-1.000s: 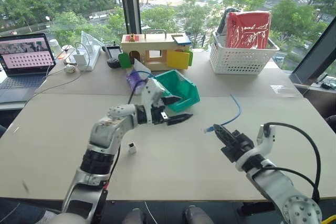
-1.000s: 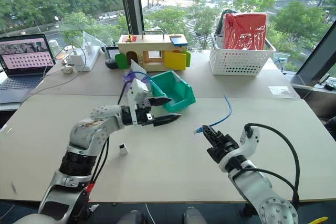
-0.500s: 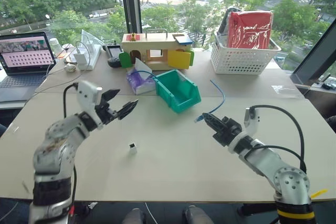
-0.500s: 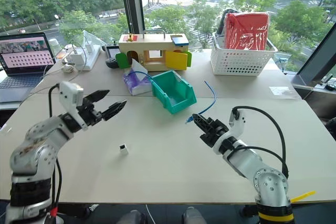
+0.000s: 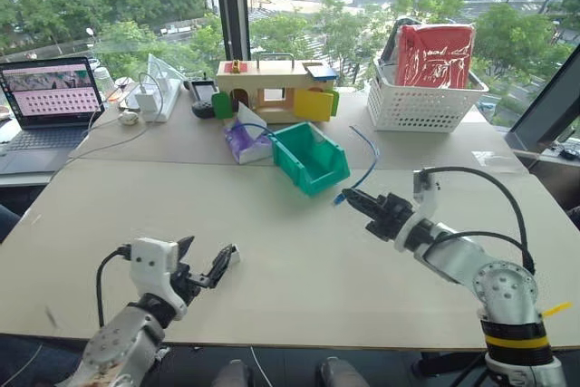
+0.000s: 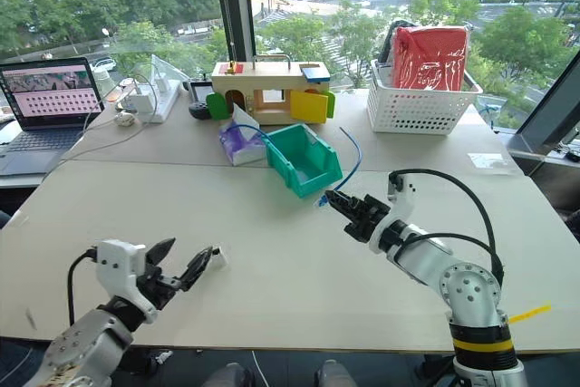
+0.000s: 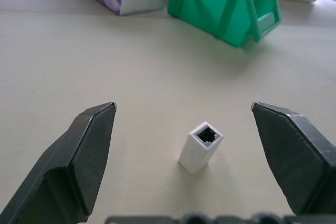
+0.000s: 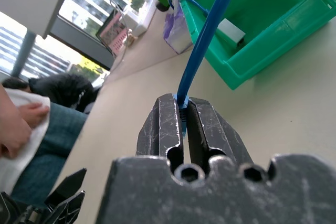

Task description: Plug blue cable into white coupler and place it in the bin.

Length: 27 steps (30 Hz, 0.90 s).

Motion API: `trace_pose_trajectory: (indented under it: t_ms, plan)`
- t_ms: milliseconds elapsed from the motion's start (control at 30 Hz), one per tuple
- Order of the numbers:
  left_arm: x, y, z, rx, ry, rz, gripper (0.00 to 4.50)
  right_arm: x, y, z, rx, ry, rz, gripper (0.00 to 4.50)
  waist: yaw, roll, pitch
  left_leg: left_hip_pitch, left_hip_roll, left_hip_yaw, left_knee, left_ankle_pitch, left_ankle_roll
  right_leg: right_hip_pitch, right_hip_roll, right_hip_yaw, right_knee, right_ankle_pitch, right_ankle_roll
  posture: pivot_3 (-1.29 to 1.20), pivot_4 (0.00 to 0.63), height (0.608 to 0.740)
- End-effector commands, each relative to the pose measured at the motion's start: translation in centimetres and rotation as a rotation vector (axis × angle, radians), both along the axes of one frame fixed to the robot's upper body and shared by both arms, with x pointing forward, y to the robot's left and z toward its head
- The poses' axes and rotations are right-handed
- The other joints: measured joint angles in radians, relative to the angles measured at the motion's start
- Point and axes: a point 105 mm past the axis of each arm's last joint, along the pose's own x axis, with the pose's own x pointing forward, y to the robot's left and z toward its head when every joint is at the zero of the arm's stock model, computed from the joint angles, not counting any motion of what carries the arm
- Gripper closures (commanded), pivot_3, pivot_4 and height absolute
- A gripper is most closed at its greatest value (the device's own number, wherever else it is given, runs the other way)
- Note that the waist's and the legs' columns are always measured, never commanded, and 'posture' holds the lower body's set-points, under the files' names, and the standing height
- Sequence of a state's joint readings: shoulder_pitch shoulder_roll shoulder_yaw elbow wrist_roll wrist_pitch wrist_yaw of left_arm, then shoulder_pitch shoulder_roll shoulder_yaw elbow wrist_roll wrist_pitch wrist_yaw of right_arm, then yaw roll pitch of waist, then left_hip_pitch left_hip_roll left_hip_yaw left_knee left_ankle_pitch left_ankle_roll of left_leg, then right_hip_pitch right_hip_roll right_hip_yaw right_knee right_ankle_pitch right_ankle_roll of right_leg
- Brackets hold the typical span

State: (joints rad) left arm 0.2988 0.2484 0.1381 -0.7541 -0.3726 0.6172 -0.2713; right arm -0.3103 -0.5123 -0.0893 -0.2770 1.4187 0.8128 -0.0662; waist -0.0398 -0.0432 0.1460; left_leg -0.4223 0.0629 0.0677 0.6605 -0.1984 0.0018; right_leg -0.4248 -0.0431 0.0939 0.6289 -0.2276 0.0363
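The white coupler [image 7: 201, 147] stands upright on the table with its dark socket facing up, between the wide-apart fingers of my open left gripper [image 7: 182, 107], untouched. That gripper [image 5: 207, 256] is low near the table's front edge. My right gripper [image 5: 355, 200] is shut on the blue cable [image 5: 372, 162] just behind its plug, which pokes out toward the front left by the teal bin [image 5: 313, 156]. In the right wrist view the cable [image 8: 207, 35] rises from the closed fingers across the bin [image 8: 273, 40].
A purple tissue pack [image 5: 240, 138] lies left of the bin. Behind stand a wooden box with coloured doors [image 5: 272, 88], a white basket [image 5: 426, 92] with a red bag, and a laptop [image 5: 50, 97] with charger cords. A person's hand [image 8: 16, 124] shows beside the table.
My left arm has pulled back and down from beside the bin to the front edge, its open fingers now framing the coupler. The right gripper edged toward the bin, cable still held.
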Motion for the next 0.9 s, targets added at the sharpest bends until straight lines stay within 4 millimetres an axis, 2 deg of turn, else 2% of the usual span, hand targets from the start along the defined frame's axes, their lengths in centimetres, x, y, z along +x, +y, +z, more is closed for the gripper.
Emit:
trace_pose_trajectory:
  t_ms: [33,100,267,467,567,833,900]
  plan:
    - [0.5,-0.8,-0.1,0.033,0.01,0.031,0.04,-0.6,0.5,1.2,-0.033,-0.071,0.031,4.5,-0.003,0.0,0.0,0.0,0.0,0.0,0.0,0.0,0.0,0.0,0.0,0.0,0.0,0.0,0.0,0.0,0.15,0.737]
    - [0.8,-1.4,-0.9,0.062,0.051,0.024,0.04,-0.8,0.5,1.1,-0.035,-0.071,0.03,4.5,-0.005,0.0,0.0,0.0,0.0,0.0,0.0,0.0,0.0,-0.001,0.001,0.0,0.0,0.0,0.0,0.0,0.15,0.737]
    - [1.9,-1.5,-2.0,0.117,0.121,0.071,0.04,-1.2,0.3,0.8,-0.042,-0.063,0.02,4.5,-0.004,0.0,0.0,-0.001,0.0,0.0,-0.001,0.0,0.0,-0.001,0.001,0.0,0.0,0.0,0.0,0.0,0.15,0.737]
    - [1.6,-2.4,-3.1,0.167,0.209,0.037,0.04,-1.5,0.0,0.7,-0.045,-0.061,0.005,4.5,-0.005,0.0,0.0,-0.001,0.0,0.0,-0.001,0.0,0.0,-0.001,0.001,0.0,0.0,0.0,0.001,0.0,0.15,0.737]
    - [1.4,-2.5,-3.6,0.182,0.239,0.039,0.75,-1.6,-0.3,0.7,-0.047,-0.061,-0.006,4.5,-0.004,0.0,0.0,-0.001,0.0,-0.001,-0.001,0.0,0.0,-0.001,0.001,0.0,0.0,0.0,0.001,0.0,0.15,0.737]
    - [2.2,-2.7,-3.1,0.18,0.195,0.036,3.55,-1.7,-0.4,0.7,-0.05,-0.06,-0.005,4.5,-0.002,0.0,0.0,-0.001,0.0,-0.001,-0.001,0.0,0.0,-0.001,0.0,0.0,0.0,-0.001,0.0,0.0,0.15,0.737]
    - [2.5,-3.3,-2.5,0.174,0.151,-0.027,3.69,-1.6,-0.5,0.7,-0.05,-0.06,-0.005,4.5,-0.002,0.0,0.0,-0.001,0.0,0.0,-0.001,0.0,0.0,-0.001,0.0,0.0,0.0,-0.001,0.0,0.0,0.15,0.737]
